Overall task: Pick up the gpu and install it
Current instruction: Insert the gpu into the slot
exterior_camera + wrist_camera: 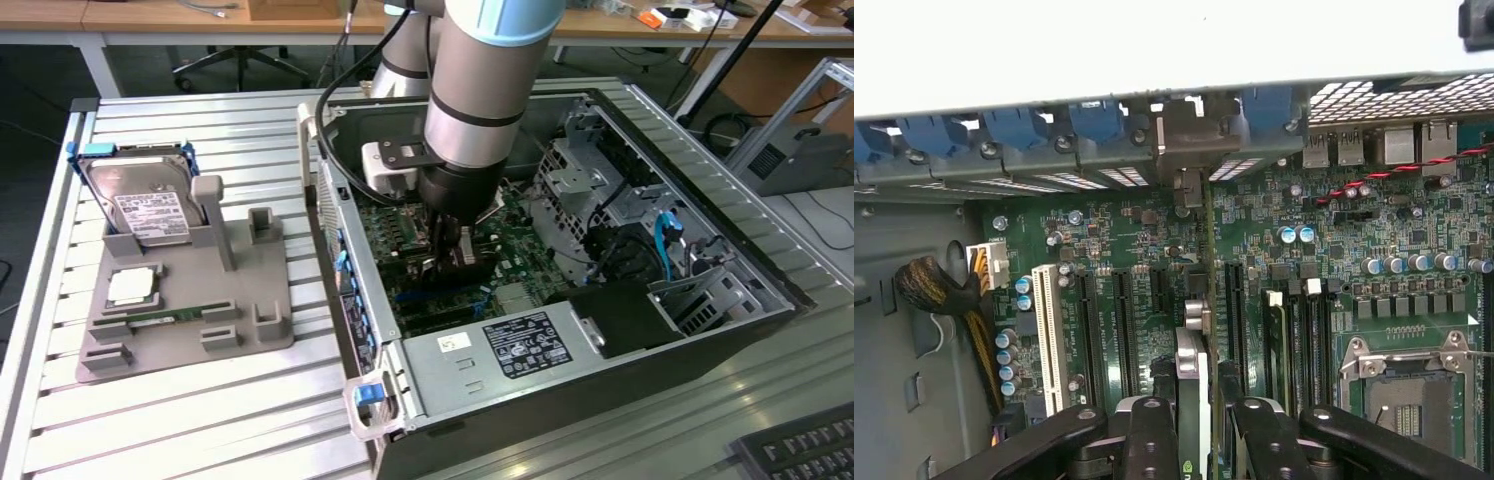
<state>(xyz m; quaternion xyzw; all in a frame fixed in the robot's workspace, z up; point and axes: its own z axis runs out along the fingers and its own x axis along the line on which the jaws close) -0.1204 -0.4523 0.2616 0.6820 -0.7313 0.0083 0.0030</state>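
Hand (1194, 420) clenched on gpu (1192, 350), card held edge-on over motherboard (1334, 250) slot, bracket toward rear, for straight seating.

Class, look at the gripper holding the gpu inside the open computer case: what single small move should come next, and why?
Probably a short, straight push down. In the wrist view the gripper holds the gpu edge-on over the motherboard, lined up between the black slots, its far end reaching the rear bracket. Whether it has seated cannot be told.

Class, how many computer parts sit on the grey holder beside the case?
3: hard drive upright at the far end, processor midway, RAM stick nearest the camera; none looks hidden.
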